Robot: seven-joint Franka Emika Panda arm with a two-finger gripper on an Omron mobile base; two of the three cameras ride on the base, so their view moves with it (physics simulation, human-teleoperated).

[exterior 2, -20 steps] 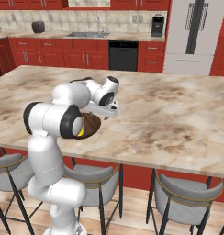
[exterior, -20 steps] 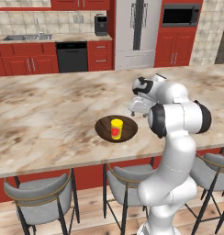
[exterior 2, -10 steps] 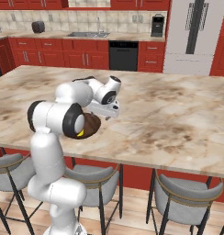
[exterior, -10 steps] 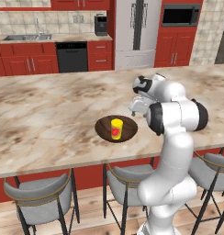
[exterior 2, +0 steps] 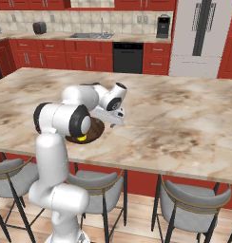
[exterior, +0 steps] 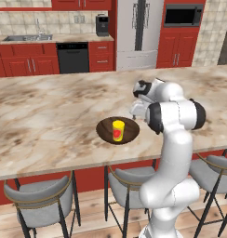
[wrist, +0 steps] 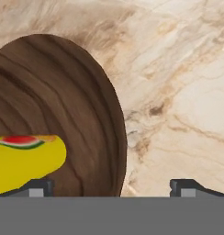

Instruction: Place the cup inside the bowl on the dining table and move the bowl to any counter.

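Since a second ago we see little change: the arm has drawn in slightly and the gripper point(wrist: 112, 186) now hangs low over the right rim of the bowl point(exterior: 117, 130), while the cup point(exterior: 118, 130) and bowl lie where they were. We see the yellow cup standing upright inside the dark wooden bowl, which rests on the dining table point(exterior: 50, 116) near its front edge, above the grey stools point(exterior: 43, 197). In the hand view the bowl's rim point(wrist: 114, 128) runs between the two fingertips point(wrist: 182, 186), which stand wide apart with nothing held between them; the cup lies toward the left one. In the right base view the arm hides most of the bowl point(exterior 2: 94, 130). Behind the table stands the counter point(exterior: 50, 39) over red cabinets.
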